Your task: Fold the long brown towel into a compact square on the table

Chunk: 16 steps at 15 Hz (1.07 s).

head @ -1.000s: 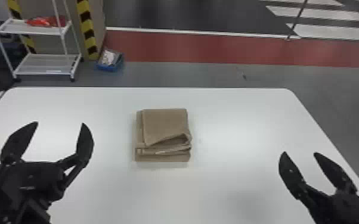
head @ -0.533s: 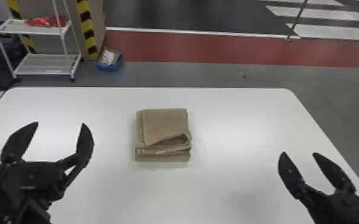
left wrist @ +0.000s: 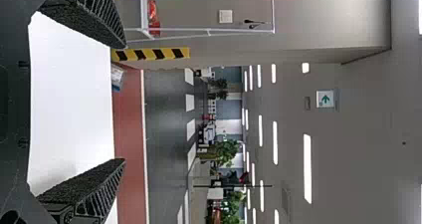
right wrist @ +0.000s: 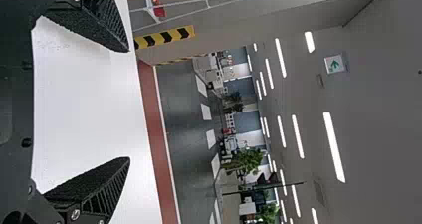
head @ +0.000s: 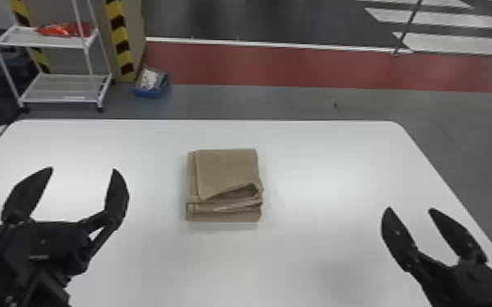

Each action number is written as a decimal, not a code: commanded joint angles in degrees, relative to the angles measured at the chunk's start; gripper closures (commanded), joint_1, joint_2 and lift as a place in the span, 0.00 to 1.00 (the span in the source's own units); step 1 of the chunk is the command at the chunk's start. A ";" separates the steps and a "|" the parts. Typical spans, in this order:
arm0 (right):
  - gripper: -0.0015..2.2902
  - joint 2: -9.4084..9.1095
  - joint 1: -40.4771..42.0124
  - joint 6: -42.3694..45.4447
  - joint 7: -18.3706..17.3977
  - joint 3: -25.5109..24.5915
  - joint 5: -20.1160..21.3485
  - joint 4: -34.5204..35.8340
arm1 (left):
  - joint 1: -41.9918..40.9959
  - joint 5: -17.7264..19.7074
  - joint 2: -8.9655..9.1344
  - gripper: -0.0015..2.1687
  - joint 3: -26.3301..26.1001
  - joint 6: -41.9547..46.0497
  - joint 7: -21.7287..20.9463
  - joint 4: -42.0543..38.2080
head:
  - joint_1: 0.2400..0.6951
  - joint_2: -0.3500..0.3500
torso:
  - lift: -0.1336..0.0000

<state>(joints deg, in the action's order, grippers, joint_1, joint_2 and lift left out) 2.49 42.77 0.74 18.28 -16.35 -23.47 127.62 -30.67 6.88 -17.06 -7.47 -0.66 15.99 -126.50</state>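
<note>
The brown towel (head: pixel 229 171) lies folded in a small, roughly square stack on the white table (head: pixel 318 163), a little left of its middle. Its top layer is slightly askew, with a raised fold and stacked edges on the near side. My left gripper (head: pixel 82 169) stands open to the left of the towel, apart from it. Off to the towel's right, nearer the table's right edge, is my right gripper (head: pixel 409 209), also open. Both wrist views show spread fingers with nothing between them, at the left gripper (left wrist: pixel 124 103) and the right gripper (right wrist: pixel 129 104).
Beyond the table's far edge stand a white wire shelf (head: pixel 59 87) with a red item on it and a blue bin (head: pixel 149 92) on the floor. A post with yellow and black stripes (head: pixel 119 41) rises beside the shelf.
</note>
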 commanded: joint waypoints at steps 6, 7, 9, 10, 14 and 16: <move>0.05 -0.12 -0.06 -0.17 0.00 0.00 0.00 -0.09 | 0.09 0.07 -0.08 0.04 0.00 0.00 -0.17 0.20 | 1.00 0.34 | 0.04; 0.05 -0.12 -0.06 -0.17 0.00 0.00 0.00 -0.09 | 0.00 0.07 -0.08 0.04 0.00 0.00 -0.17 0.20 | 1.00 0.34 | 0.04; 0.05 -0.12 -0.14 -0.17 0.00 0.00 0.00 -0.18 | 0.00 0.07 -0.08 0.04 0.00 0.00 -0.26 0.20 | 1.00 0.34 | 0.04; 0.05 -0.12 -0.14 -0.17 0.00 0.00 -0.09 -0.27 | 0.00 0.07 -0.08 0.04 0.00 0.00 -0.26 0.20 | 1.00 0.34 | 0.04; 0.05 -0.21 -0.14 0.00 0.00 0.00 0.00 -0.44 | 0.09 0.07 0.01 0.04 0.00 0.00 -0.35 0.46 | 1.00 0.34 | 0.04; 0.05 -0.21 -0.23 0.00 0.00 0.00 0.00 -0.53 | 0.17 0.15 0.01 0.04 -0.09 0.00 -0.35 0.55 | 1.00 0.34 | 0.04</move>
